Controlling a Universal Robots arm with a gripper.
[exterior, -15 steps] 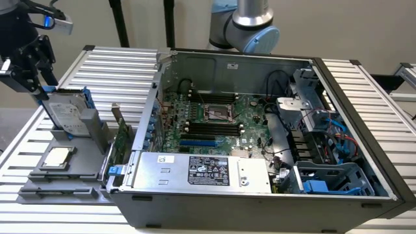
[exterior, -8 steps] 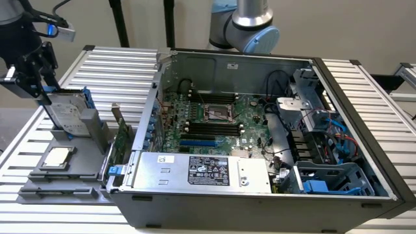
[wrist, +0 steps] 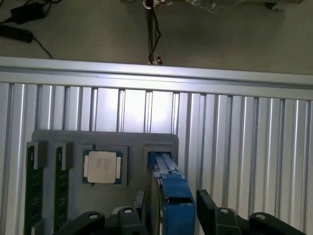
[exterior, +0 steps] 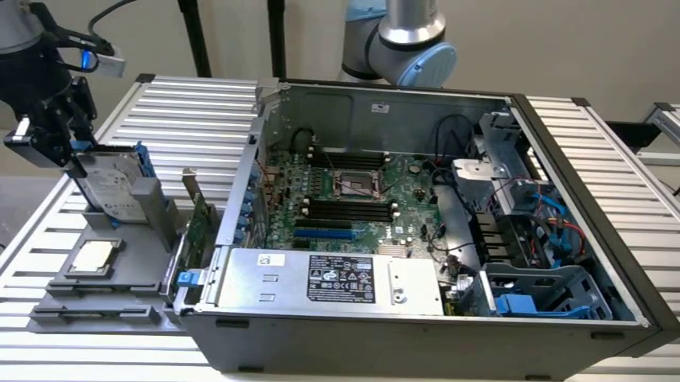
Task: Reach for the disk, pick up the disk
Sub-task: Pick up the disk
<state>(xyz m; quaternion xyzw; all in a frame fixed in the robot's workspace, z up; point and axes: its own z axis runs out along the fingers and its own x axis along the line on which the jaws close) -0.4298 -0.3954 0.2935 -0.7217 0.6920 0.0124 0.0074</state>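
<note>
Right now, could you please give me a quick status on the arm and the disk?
Gripper open, astride the disk, at its top edge. Disk upright in its grey holder, not lifted. Nothing in the way.

Sitting on the metal table (exterior: 191, 95): open computer box (exterior: 425, 350) in the middle, grey tray (exterior: 133, 274) by the exterior view's left edge.

A robotics lab for electronics work: a ribbed aluminium worktop (exterior: 191, 103) carries an opened computer case (exterior: 425, 342) with bare motherboard (exterior: 351, 199), a grey parts fixture (exterior: 138, 314) beside it, a robot arm (exterior: 409, 40) behind, cables (wrist: 24, 19) on the floor (wrist: 88, 34).
</note>
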